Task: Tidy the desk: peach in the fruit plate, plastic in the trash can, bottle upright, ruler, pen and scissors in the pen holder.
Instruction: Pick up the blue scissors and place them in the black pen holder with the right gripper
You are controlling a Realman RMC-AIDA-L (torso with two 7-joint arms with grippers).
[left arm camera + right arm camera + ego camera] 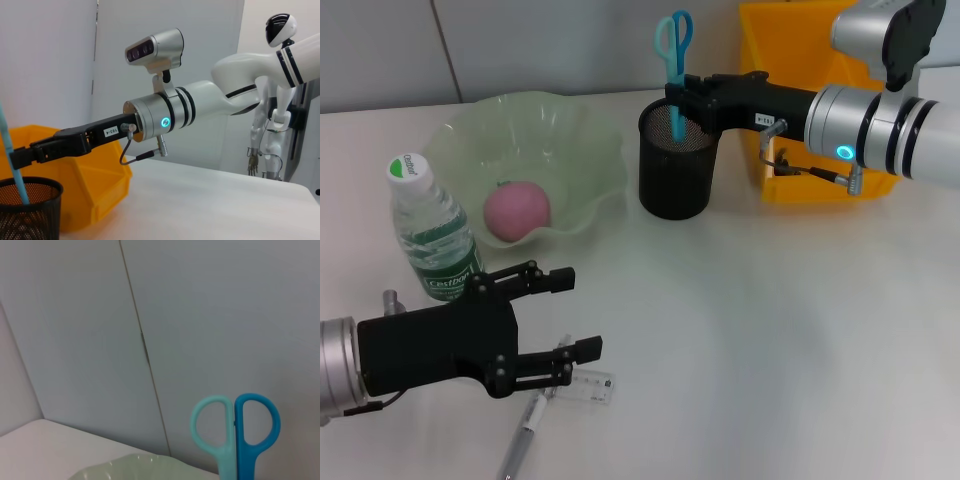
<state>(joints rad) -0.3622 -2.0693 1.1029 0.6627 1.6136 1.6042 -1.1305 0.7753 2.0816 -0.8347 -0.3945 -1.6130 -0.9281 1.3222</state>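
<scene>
Right gripper [677,100] clamps the scissors [673,40] over the pen holder [677,165]; left gripper [575,315], at 7 o'clock, gapes above the ruler [588,386].

A white desk [770,330] is being shown beneath even, diffuse light. It is being backed by a pale grey panelled wall [520,45], divided by a thin vertical seam [145,355]. In the left wrist view, a white humanoid mannequin [272,125] is being displayed beyond the desk's far edge.
</scene>
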